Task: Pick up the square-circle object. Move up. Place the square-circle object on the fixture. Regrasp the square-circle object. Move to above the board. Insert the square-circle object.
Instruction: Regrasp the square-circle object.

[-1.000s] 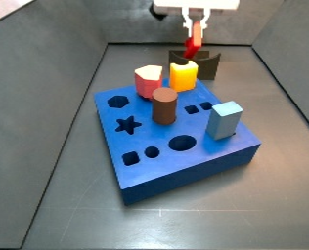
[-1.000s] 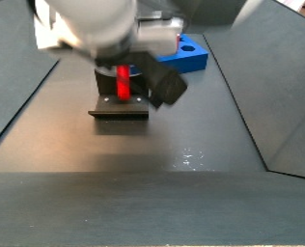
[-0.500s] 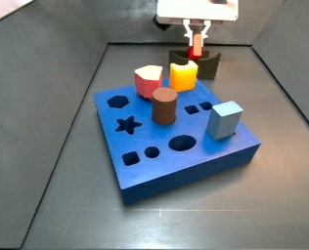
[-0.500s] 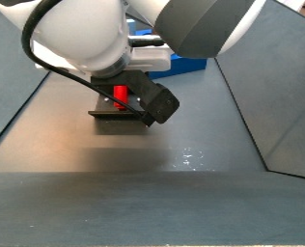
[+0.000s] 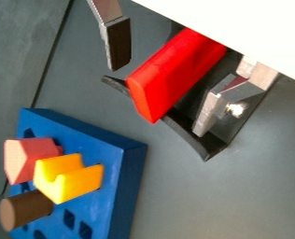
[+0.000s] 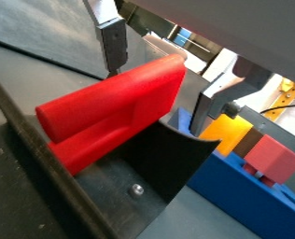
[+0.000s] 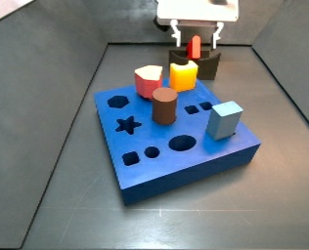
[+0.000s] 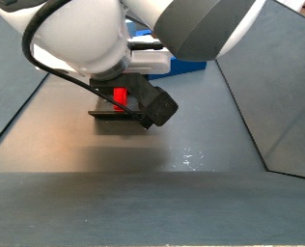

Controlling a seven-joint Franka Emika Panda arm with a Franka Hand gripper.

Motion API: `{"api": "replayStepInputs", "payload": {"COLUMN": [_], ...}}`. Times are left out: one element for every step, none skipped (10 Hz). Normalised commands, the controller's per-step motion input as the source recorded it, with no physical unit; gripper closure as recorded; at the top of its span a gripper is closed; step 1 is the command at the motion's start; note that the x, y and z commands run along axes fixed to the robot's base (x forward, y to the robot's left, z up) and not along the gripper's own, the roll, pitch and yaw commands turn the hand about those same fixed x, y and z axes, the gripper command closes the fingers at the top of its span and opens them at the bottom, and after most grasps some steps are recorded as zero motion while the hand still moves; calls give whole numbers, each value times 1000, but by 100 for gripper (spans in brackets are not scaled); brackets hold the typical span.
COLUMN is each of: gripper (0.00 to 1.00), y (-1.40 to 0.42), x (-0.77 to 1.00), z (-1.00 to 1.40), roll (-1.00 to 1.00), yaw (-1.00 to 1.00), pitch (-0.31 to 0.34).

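Observation:
The square-circle object [image 5: 175,73], a bright red blocky peg, rests in the notch of the dark fixture [image 5: 214,147]. It also shows as the red peg [image 6: 113,114] on the fixture [image 6: 162,166]. My gripper [image 5: 165,86] is open and straddles the peg, with a gap between the peg and each finger. In a side view the gripper [image 7: 194,39] hangs over the peg [image 7: 194,47] and the fixture [image 7: 209,66], behind the blue board [image 7: 184,164]. From the opposite side the arm hides most of the peg [image 8: 121,95] and the fixture [image 8: 117,115].
On the board stand a salmon-pink hexagonal peg [image 7: 148,80], an orange-yellow peg [image 7: 184,74], a brown cylinder [image 7: 164,105] and a light blue block [image 7: 224,120]. Star, circle and square holes lie open near its front. Sloped grey walls enclose the floor.
The gripper came down with the red peg onto the fixture, then its fingers spread apart and let go of it.

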Motion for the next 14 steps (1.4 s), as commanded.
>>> {"api": "replayStepInputs", "payload": {"gripper": [0, 0, 0, 0, 0, 0, 0, 0, 0, 0, 0, 0, 0, 0], "y": [4, 5, 4, 7, 10, 10, 13, 9, -882, -872, -713, -504, -339, -152], "x": [-4, -18, -28, -32, -28, -27, -21, -22, -110, -101, -105, -100, -63, -32], "z": [1000, 1000, 1000, 1000, 879, 695, 446, 257, 492, 468, 349, 125, 43, 27], "roll": [38, 44, 47, 43, 38, 33, 31, 35, 1000, 1000, 1000, 1000, 1000, 1000], "yaw": [-14, 1, 15, 19, 25, 22, 13, 5, 20, 19, 19, 18, 17, 17], "pitch": [-16, -8, 2, 13, 37, 56, 76, 84, 62, 62, 50, 40, 38, 39]}}
